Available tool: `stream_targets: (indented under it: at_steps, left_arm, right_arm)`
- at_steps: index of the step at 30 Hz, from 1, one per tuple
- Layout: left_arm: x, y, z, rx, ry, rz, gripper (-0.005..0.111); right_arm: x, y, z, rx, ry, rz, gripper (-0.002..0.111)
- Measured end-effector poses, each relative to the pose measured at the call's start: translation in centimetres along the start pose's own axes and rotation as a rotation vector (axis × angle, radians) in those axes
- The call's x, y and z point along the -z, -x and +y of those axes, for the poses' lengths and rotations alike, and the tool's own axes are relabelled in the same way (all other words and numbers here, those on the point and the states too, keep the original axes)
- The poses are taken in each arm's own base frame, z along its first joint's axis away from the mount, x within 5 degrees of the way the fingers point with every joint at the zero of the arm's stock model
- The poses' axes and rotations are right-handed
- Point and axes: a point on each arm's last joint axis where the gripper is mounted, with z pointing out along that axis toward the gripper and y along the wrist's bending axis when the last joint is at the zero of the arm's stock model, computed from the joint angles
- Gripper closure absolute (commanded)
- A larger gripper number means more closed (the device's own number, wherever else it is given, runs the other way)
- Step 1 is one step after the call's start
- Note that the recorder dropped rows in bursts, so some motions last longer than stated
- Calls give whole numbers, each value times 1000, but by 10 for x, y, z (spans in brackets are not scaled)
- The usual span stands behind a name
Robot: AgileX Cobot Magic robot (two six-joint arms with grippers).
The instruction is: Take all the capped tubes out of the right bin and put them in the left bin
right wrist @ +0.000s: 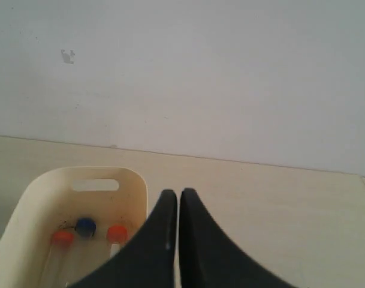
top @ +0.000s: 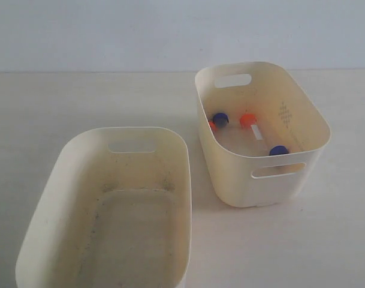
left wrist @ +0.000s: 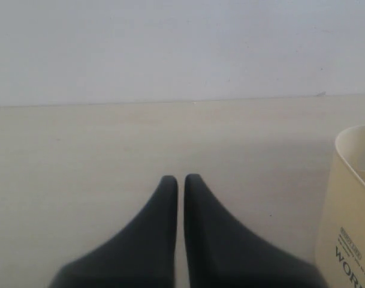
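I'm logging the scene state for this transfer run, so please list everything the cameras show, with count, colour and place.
orange-capped tubes: two, clear with orange caps, on the floor of the right bin; the second is tucked beside a blue cap
blue-capped tubes: two, clear with dark blue caps, same bin; the other lies by the near wall
right bin: one, cream, tall, on the table's right
left bin: one, cream, deep, dark specks on its floor, no tubes inside, on the left
table: one, pale beige, under both bins
wall: one, pale grey, behind the table
left gripper: one, black, jaws together, holding nothing
right gripper: one, black, jaws together, holding nothing
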Motion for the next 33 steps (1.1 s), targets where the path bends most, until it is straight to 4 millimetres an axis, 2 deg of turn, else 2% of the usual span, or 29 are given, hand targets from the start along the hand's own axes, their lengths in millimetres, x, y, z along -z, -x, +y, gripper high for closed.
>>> stream_targets:
  at_steps: [8,10,14,17,20,24,30,33]
  left_arm:
    - [0,0,0,0,0,0,102]
    - [0,0,0,0,0,0,102]
    - [0,0,0,0,0,0,102]
    - [0,0,0,0,0,0,102]
    - [0,0,0,0,0,0,102]
    - [0,0,0,0,0,0,102]
    - [0,0,0,0,0,0,102]
    - [0,0,0,0,0,0,102]
  right_arm:
    - [-29,14,10,-282,117,-119,107]
    - [-40,18,15,-306,153,-131,107]
    - [-56,27,43,-185,280,-96,107]
    - [-60,41,67,-48,377,-106,108]
    - [-68,53,84,12,444,-66,109]
    - [-90,65,96,4,452,122,109]
    - [-141,67,94,56,210,542,109]
    - [-168,66,98,86,149,636,109]
